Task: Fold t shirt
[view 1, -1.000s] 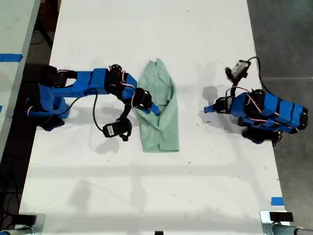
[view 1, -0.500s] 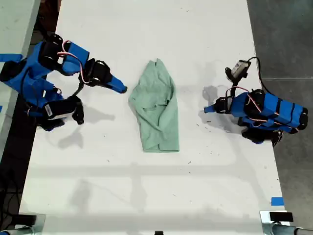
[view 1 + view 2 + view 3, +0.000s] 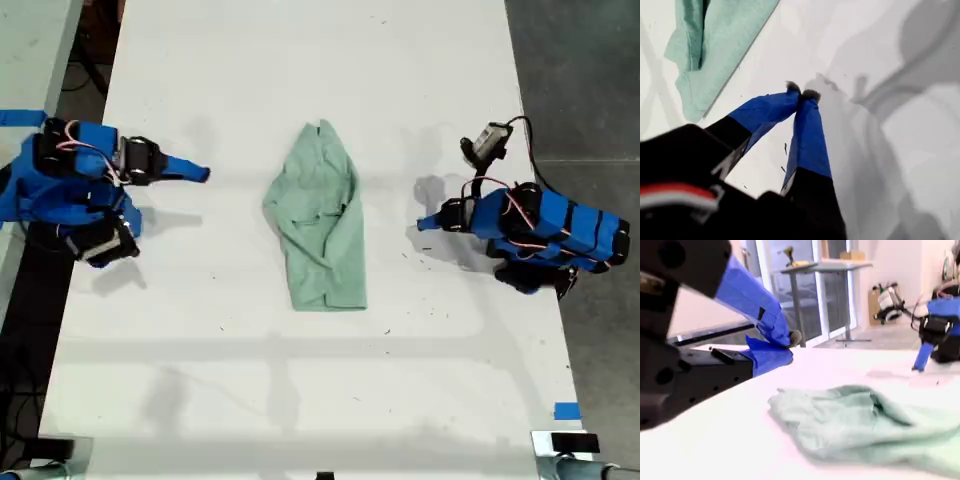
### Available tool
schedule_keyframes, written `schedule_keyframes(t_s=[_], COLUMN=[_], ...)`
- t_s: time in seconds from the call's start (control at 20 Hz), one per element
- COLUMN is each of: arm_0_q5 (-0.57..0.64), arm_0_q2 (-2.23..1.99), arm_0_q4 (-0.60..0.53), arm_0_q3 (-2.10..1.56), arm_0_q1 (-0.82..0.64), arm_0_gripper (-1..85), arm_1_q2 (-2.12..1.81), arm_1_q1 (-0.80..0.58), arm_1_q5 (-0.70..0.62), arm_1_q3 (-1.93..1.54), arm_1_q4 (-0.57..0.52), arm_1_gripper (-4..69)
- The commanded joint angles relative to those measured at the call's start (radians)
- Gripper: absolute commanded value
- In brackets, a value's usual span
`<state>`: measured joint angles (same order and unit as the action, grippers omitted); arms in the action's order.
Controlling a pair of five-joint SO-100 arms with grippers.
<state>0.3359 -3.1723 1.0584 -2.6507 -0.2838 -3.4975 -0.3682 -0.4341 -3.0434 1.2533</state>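
The folded t shirt [image 3: 320, 220] lies lengthwise along the table [image 3: 300, 400], narrow end toward the exterior view's top. My first hand [image 3: 428, 222] and my second hand [image 3: 197, 173] flank it, both closed, empty.

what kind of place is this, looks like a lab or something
Probably a robotics lab or workshop. Two blue robot arms sit on a long white table with a small pale mint-green fabric shirt between them; blue tape markers sit at the table's edge, and a workbench stands by big windows behind.
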Motion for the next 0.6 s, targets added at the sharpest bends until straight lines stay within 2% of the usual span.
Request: schedule_keyframes(t_s=[0.0, 0.1, 0.3, 0.55], arm_0_q5=[0.052, 0.046, 0.012, 0.026], arm_0_q2=[-0.235, -0.433, -0.431, -0.431], arm_0_q4=[-0.097, 0.020, 0.038, 0.035], arm_0_q3=[-0.258, -0.416, -0.462, -0.460], arm_0_q1=[-0.041, -0.123, -0.170, -0.150], arm_0_gripper=[-0.2, -0.2, -0.2, -0.2], arm_1_q2=[-0.009, -0.009, -0.009, -0.009], arm_1_q1=[-0.011, -0.012, -0.008, -0.005], arm_1_q5=[-0.002, -0.003, -0.005, 0.002], arm_1_q3=[-0.046, -0.048, -0.048, -0.046], arm_1_q4=[-0.035, -0.037, -0.041, -0.037], arm_1_gripper=[1.3, 1.3, 1.3, 1.3])
